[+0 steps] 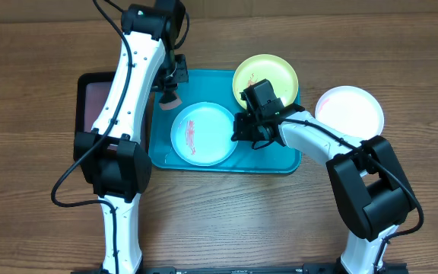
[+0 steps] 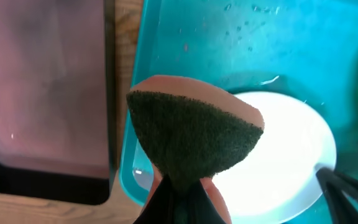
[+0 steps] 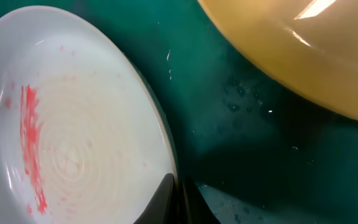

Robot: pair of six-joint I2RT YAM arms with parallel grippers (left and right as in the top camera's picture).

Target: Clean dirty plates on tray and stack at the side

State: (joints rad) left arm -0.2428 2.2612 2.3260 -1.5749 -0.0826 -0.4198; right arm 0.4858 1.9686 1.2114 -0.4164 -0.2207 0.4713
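The light blue plate [image 1: 202, 133] with a red smear lies in the turquoise tray [image 1: 280, 164]. My right gripper [image 1: 238, 128] is shut on its right rim; the right wrist view shows the fingers [image 3: 179, 193] pinching the plate's edge [image 3: 73, 124]. The yellow-green plate [image 1: 265, 76] sits at the tray's far right corner, and shows in the right wrist view [image 3: 303, 50]. The white plate [image 1: 350, 113] lies on the table right of the tray. My left gripper [image 1: 169, 97] is shut on a pink sponge with a dark green face [image 2: 194, 134], held above the tray's left part beside the blue plate [image 2: 278, 155].
A smaller black tray with a pinkish inside [image 1: 96, 99] lies just left of the turquoise tray, and shows in the left wrist view [image 2: 42, 81]. The turquoise tray's floor [image 2: 229, 37] carries water drops. Wooden table lies all around.
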